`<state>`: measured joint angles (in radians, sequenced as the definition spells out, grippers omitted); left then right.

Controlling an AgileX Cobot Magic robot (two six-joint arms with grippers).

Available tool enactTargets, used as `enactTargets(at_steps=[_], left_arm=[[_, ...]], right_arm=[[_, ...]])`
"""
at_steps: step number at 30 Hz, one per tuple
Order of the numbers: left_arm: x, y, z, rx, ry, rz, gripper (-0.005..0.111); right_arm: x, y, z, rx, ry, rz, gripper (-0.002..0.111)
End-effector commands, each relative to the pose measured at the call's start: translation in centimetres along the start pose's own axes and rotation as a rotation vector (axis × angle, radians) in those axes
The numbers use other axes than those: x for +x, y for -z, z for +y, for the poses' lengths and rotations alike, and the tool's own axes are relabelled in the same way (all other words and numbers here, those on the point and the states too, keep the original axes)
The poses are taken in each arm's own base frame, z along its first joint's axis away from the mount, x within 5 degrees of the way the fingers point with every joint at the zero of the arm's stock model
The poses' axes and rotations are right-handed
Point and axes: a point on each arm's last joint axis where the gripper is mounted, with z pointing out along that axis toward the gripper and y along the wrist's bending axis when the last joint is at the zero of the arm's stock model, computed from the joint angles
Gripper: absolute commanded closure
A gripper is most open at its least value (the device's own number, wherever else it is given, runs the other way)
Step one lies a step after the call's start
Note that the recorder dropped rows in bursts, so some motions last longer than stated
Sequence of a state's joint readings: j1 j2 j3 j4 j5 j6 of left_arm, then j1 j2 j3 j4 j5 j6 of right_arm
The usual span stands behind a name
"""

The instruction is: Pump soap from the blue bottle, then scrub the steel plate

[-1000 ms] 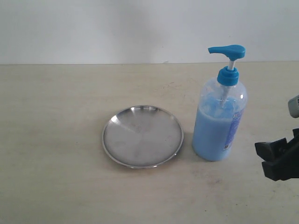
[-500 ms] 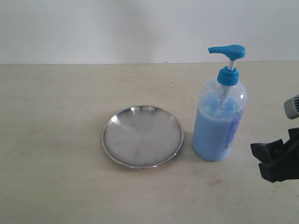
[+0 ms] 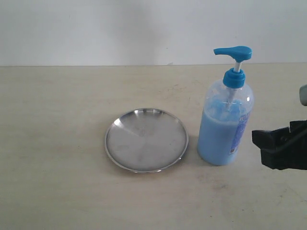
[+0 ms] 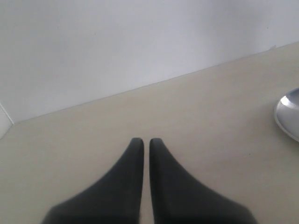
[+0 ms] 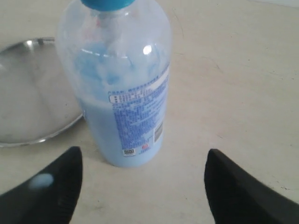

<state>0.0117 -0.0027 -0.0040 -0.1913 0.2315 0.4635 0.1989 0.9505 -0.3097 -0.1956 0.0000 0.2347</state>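
standing right of centre in the exterior view, the blue bottle holds light blue soap. the steel plate lies in the middle, just beside it. the right gripper is at the right edge, near the bottle.

left wrist view: the left gripper is almost closed and holds nothing.

right wrist view: the right gripper's fingers stand wide apart and empty, and the bottle is just ahead of them, not touched.

The only print stands on the blue label on the side of the blue bottle, right of centre in the exterior view. It carries lines of small white characters, too fine to read, and a barcode near its lower edge. No brand or number is legible.
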Motion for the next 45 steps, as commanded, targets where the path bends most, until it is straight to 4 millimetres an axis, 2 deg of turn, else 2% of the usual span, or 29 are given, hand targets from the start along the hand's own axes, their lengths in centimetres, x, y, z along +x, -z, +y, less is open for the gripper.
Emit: enactTargets(at_steps=[1,3,4,7,9,12,13,15,19,22,25,29,33,45], left_arm=[[0.1,-0.1,0.0,0.004,-0.008,0.003,0.103],[0.1,-0.1,0.0,0.004,-0.008,0.003,0.103],[0.1,-0.1,0.0,0.004,-0.008,0.003,0.103],[0.1,-0.1,0.0,0.004,-0.008,0.003,0.103],[0.1,-0.1,0.0,0.004,-0.008,0.003,0.103],[0.1,-0.1,0.0,0.004,-0.008,0.003,0.103],[0.1,-0.1,0.0,0.004,-0.008,0.003,0.103],[0.1,-0.1,0.0,0.004,-0.008,0.003,0.103],[0.1,-0.1,0.0,0.004,-0.008,0.003,0.103],[0.1,-0.1,0.0,0.004,-0.008,0.003,0.103],[0.1,-0.1,0.0,0.004,-0.008,0.003,0.103],[0.1,-0.1,0.0,0.004,-0.008,0.003,0.103],[0.1,-0.1,0.0,0.004,-0.008,0.003,0.103],[0.1,-0.1,0.0,0.004,-0.008,0.003,0.103]], right_arm=[[-0.3,0.0,0.1,-0.007,-0.052,-0.023,0.071],[0.0,0.0,0.0,0.000,-0.057,0.006,0.099],[0.1,0.0,0.0,0.003,-0.068,0.022,0.108],[0.0,0.4,0.0,0.007,-0.096,0.020,0.107],[-0.9,1.3,0.0,0.001,-0.101,-0.039,0.107],[-3.3,3.7,0.1,-0.012,-0.097,-0.197,0.107],[-4.3,5.3,0.1,-0.018,-0.093,-0.277,0.107],[-5.0,7.4,0.1,-0.019,-0.085,-0.358,0.107],[-4.2,11.9,0.0,-0.004,-0.039,-0.489,0.107],[-3.4,14.2,-0.2,0.008,-0.008,-0.560,0.107],[-2.4,15.5,-0.3,0.017,-0.015,-0.566,0.107],[-0.8,15.1,-0.5,0.018,-0.094,-0.461,0.107],[0.8,13.2,-0.5,-0.014,-0.222,-0.429,0.107],[6.5,8.0,-0.4,-0.037,-0.238,-0.359,0.107]])
